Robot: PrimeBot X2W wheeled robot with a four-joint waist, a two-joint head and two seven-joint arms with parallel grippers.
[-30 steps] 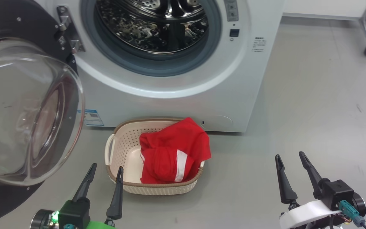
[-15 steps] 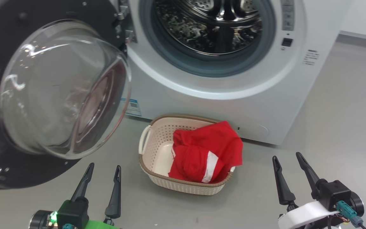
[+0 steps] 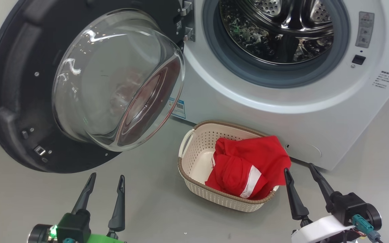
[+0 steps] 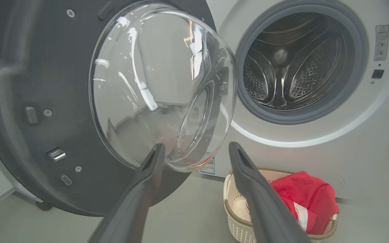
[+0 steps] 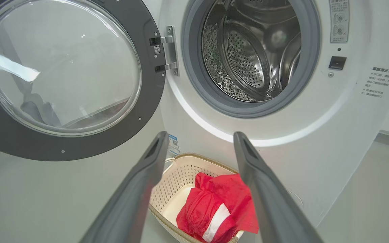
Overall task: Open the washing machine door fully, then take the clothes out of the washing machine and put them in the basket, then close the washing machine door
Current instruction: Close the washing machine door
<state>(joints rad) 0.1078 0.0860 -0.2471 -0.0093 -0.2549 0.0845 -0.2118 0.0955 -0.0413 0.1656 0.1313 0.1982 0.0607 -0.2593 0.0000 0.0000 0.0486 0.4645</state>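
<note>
With jaws apart, left gripper (image 3: 107, 175) and right gripper (image 3: 298, 167) face the large round glossy black door (image 3: 12, 84), upper left, probably heavy and stiff: push its rim.

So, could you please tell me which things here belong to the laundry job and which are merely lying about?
Job: washing machine door, washing machine, clothes, basket.
Just there: blue sticker, warning label, grey floor.

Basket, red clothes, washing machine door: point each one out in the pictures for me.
basket (image 3: 214, 138), head view, perforated back inner wall.
clothes (image 3: 248, 162), head view, middle of the red fabric.
washing machine door (image 3: 113, 77), head view, centre of the glass bowl window.
</note>
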